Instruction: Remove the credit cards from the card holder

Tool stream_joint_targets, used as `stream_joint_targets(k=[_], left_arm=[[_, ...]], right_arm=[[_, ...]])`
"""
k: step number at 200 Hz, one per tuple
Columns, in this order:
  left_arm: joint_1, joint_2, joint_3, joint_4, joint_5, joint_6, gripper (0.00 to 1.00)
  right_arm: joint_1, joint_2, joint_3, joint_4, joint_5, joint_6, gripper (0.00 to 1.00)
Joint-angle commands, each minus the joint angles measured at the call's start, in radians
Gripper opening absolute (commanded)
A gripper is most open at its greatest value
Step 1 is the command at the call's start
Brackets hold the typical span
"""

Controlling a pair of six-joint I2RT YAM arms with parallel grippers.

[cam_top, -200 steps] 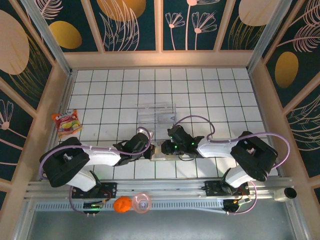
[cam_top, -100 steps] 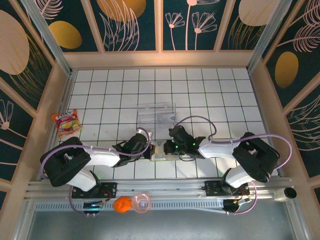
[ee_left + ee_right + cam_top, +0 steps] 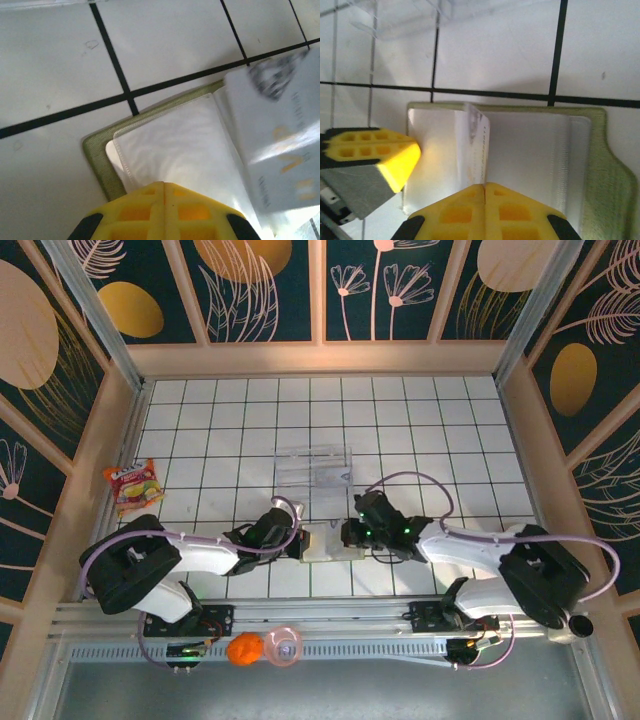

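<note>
At the holder [image 3: 330, 543], spread flat on the tiles [image 3: 200, 440] between both arms: left gripper [image 3: 162, 186] has its fingers pressed flat together, tip down on the left panel by the green edge. We read that as pinning. We can't tell if it nips any fabric.

On the holder's right side, right gripper [image 3: 485, 187] has its fingers clamped on one card [image 3: 476, 142]. It stands on edge over the centre fold, lifted off the pale lining. Left wrist view has it blurred, tilted above the lining. We can't tell if its far end has cleared the pocket.

Progress, our call: another card mid-pull, one set down in the tray already. Left to do: draw it clear, drop it off the holder, then work the remaining pockets. We can't see how many cards are inside. Beyond the holder's far edge sits the tray [image 3: 313, 468].
</note>
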Motion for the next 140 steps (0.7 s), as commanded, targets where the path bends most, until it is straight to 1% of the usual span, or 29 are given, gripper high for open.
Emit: stream_joint_targets(k=[1,13,29,42,55,66,88,95,115,129,140], left_arm=[[0.0,-0.092,0.022,-0.108,0.001,0.024,0.13],[0.002,-0.165,0.03,-0.092,0.01,0.044,0.25],[0.022,-0.247,0.015,-0.013,0.08,0.063,0.39],[0.053,-0.279,-0.011,0.106,0.203,0.054,0.45],[0.071,-0.294,-0.045,0.227,0.279,0.026,0.49],[0.085,-0.302,-0.079,0.328,0.325,-0.012,0.52],[0.116,-0.31,-0.135,0.49,0.383,-0.082,0.55],[0.117,-0.308,-0.14,0.509,0.392,-0.092,0.56],[0.118,-0.305,-0.138,0.506,0.4,-0.097,0.52],[0.118,-0.312,-0.153,0.558,0.416,-0.121,0.5],[0.118,-0.315,-0.158,0.588,0.431,-0.132,0.46]], right_arm=[[-0.02,-0.107,-0.003,-0.081,0.051,-0.07,0.0],[-0.028,-0.165,-0.003,-0.068,0.037,-0.106,0.0],[-0.041,-0.231,-0.013,-0.009,-0.024,-0.152,0.0],[-0.046,-0.271,-0.032,0.071,-0.095,-0.163,0.0],[-0.048,-0.299,-0.054,0.161,-0.176,-0.159,0.0],[-0.049,-0.312,-0.065,0.214,-0.216,-0.149,0.0],[-0.049,-0.32,-0.077,0.276,-0.271,-0.136,0.0],[-0.048,-0.32,-0.085,0.304,-0.294,-0.128,0.0],[-0.044,-0.32,-0.087,0.351,-0.321,-0.112,0.0],[-0.042,-0.314,-0.08,0.354,-0.316,-0.115,0.0],[-0.042,-0.299,-0.079,0.366,-0.314,-0.114,0.0]])
